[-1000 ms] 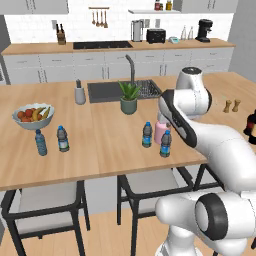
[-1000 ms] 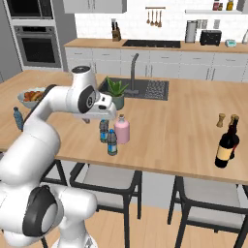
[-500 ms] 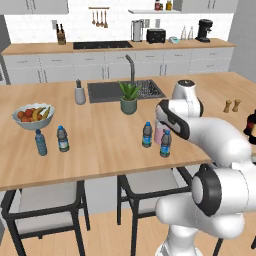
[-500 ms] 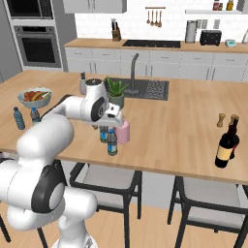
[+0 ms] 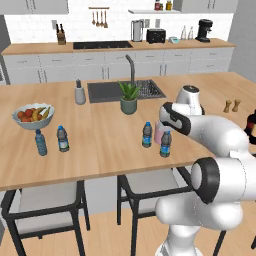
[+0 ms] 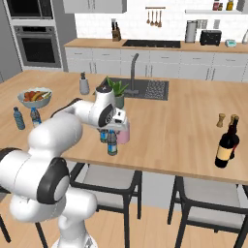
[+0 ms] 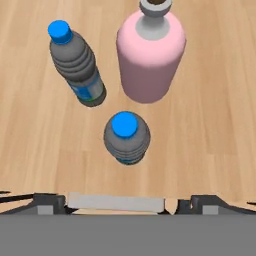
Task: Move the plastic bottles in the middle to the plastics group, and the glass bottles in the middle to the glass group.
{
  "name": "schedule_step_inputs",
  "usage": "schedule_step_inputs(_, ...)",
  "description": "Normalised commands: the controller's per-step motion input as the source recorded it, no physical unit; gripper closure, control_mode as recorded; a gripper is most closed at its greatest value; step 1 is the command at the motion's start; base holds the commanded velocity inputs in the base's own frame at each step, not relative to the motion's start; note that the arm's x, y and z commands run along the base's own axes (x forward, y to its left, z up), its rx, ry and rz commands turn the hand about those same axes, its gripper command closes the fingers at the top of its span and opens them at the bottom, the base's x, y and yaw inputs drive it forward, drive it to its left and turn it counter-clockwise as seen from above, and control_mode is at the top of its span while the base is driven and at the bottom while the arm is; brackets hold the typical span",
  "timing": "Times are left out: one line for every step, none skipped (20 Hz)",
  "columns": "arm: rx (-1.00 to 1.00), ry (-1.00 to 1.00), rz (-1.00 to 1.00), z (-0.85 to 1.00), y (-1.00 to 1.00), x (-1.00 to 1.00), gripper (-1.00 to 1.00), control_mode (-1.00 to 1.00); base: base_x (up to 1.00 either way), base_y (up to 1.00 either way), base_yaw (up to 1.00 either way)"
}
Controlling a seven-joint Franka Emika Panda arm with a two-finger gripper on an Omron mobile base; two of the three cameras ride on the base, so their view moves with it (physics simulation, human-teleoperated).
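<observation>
Two plastic bottles with blue caps stand mid-counter: the front one (image 7: 126, 137) (image 5: 165, 144) (image 6: 112, 143) and a farther one (image 7: 76, 65) (image 5: 147, 135). Beside them is the pink glass bottle (image 7: 150, 55) (image 6: 124, 133). My gripper (image 7: 127, 202) (image 6: 113, 129) hangs open just above the front plastic bottle, with nothing between its fingertips (image 7: 207, 204). The plastics group, a pale blue bottle (image 5: 40, 142) and a dark one (image 5: 62, 138), is at the counter's left. The glass group, two dark bottles (image 6: 226, 143), stands far right.
A fruit bowl (image 5: 33, 115) sits behind the plastics group. Two small wooden shakers (image 5: 232, 105) stand near the dark bottles. A potted plant (image 5: 128, 96) and the sink (image 5: 107, 91) lie behind the middle bottles. Stools stand under the counter's front edge.
The arm has bent and brought the hand down and forward over the middle bottles. The bottles have not moved.
</observation>
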Motion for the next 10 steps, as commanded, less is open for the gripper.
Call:
schedule_step_inputs(-0.01,0.00,0.08,0.00,0.20,0.66,-1.00,-1.00,0.00,0.00,0.00)
schedule_step_inputs(-0.01,0.00,0.05,0.00,0.24,0.60,-1.00,-1.00,0.00,0.00,0.00)
schedule_step_inputs(-0.01,0.00,0.00,0.00,0.27,0.49,-1.00,-1.00,0.00,0.00,0.00)
schedule_step_inputs(0.00,0.00,0.00,-0.01,0.14,0.39,-1.00,-1.00,0.00,0.00,0.00)
schedule_step_inputs(0.00,0.00,0.00,-0.09,0.10,0.31,-1.00,-1.00,0.00,0.00,0.00)
schedule_step_inputs(0.00,0.02,0.00,-0.11,0.11,0.18,-1.00,-1.00,0.00,0.00,0.00)
schedule_step_inputs(-0.01,0.03,0.00,-0.19,0.09,0.05,-1.00,-1.00,0.00,0.00,0.00)
schedule_step_inputs(-0.01,0.01,0.00,-0.21,0.02,0.00,-1.00,-1.00,0.00,0.00,0.00)
schedule_step_inputs(-0.02,0.01,0.00,-0.30,0.00,0.00,-1.00,-1.00,0.00,0.00,0.00)
schedule_step_inputs(-0.01,0.01,0.00,-0.34,0.00,0.00,-1.00,-1.00,0.00,0.00,0.00)
